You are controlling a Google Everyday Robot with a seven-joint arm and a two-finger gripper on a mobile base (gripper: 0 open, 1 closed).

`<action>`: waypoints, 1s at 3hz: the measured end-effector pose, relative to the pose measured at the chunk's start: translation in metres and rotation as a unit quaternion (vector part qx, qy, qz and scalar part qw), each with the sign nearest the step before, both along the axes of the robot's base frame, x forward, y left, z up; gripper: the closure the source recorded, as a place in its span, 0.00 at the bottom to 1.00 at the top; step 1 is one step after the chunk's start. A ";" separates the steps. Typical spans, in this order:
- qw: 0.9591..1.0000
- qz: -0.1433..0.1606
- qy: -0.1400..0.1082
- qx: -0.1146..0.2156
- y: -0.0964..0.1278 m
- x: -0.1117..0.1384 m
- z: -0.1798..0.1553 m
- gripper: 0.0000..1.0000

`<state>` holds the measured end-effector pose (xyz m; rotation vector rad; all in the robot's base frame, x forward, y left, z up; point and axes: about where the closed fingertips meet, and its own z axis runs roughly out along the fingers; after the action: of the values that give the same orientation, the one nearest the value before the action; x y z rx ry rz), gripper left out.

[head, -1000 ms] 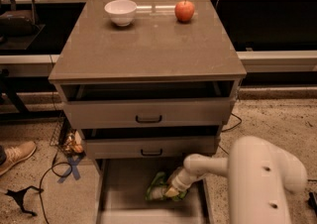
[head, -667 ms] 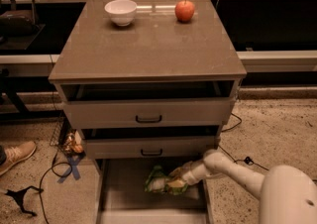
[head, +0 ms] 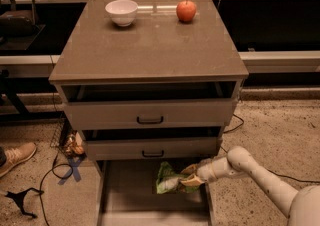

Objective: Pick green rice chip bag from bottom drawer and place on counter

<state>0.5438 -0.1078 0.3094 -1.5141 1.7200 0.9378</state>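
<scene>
The green rice chip bag [head: 166, 178] is crinkled and hangs from my gripper, lifted above the floor of the open bottom drawer [head: 130, 197]. My gripper [head: 188, 176] reaches in from the right on a white arm and is at the bag's right side, holding it. The counter [head: 150, 40] is the flat grey-brown top of the cabinet, above the drawers.
A white bowl [head: 121, 11] and a red apple [head: 186, 10] stand at the back of the counter. Two upper drawers with black handles [head: 149, 120] stick out slightly. A shoe [head: 17, 156], cables and blue tape [head: 72, 170] lie on the floor to the left.
My arm has stretched out and its bulky upper part has dropped to the lower right corner. The gripper has risen, lifting the bag up and slightly to the right.
</scene>
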 end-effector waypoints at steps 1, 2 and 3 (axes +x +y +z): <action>1.000 0.007 0.001 0.002 0.002 -0.003 0.000 1.00; 1.000 0.006 0.002 0.002 0.003 -0.003 -0.001 1.00; 0.999 0.000 -0.032 0.014 -0.012 -0.017 0.033 1.00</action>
<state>0.5265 -0.1198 0.3422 -1.5098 1.6554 0.9004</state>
